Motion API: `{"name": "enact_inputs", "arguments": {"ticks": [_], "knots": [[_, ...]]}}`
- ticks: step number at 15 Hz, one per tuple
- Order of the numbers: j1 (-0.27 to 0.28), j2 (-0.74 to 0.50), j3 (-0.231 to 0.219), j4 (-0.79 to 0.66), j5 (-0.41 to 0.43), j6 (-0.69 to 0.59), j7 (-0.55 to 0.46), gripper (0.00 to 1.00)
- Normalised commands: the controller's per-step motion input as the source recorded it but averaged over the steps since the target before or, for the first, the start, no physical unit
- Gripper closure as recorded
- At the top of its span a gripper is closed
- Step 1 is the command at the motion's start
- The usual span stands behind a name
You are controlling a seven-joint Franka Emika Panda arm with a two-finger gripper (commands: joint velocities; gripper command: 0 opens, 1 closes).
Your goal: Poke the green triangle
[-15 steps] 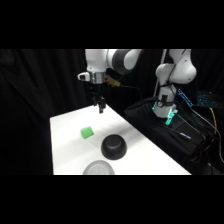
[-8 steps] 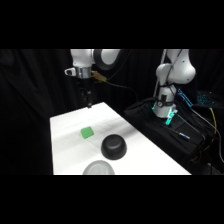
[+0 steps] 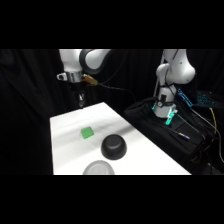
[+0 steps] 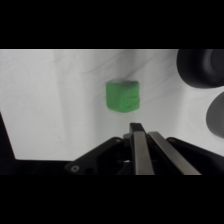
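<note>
Green triangle (image 3: 87, 132) positioned flat on table (image 3: 65, 150), toward table's middle. Bowl (image 3: 114, 146) set on table just beside triangle, to its right and nearer camera in side view; the two not touching. Dish (image 3: 98, 169) placed at table's near edge, in front of bowl. Gripper (image 3: 81, 103) located high above table, nearly over triangle, well apart from it. In wrist view, triangle (image 4: 122, 96) seen beyond fingers (image 4: 138, 150); bowl (image 4: 202, 67) at upper right, dish (image 4: 216, 114) below it.
</note>
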Motion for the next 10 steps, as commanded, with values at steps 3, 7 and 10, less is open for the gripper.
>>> {"name": "enact_inputs", "arguments": {"ticks": [3,7,10], "knots": [[-0.119,0.39,0.080,0.40,0.178,-0.04,-0.15,0.97],[-0.142,0.37,0.112,0.36,0.195,0.03,-0.15,0.98],[-0.136,0.34,0.144,0.28,0.196,0.10,-0.17,0.98]]}}
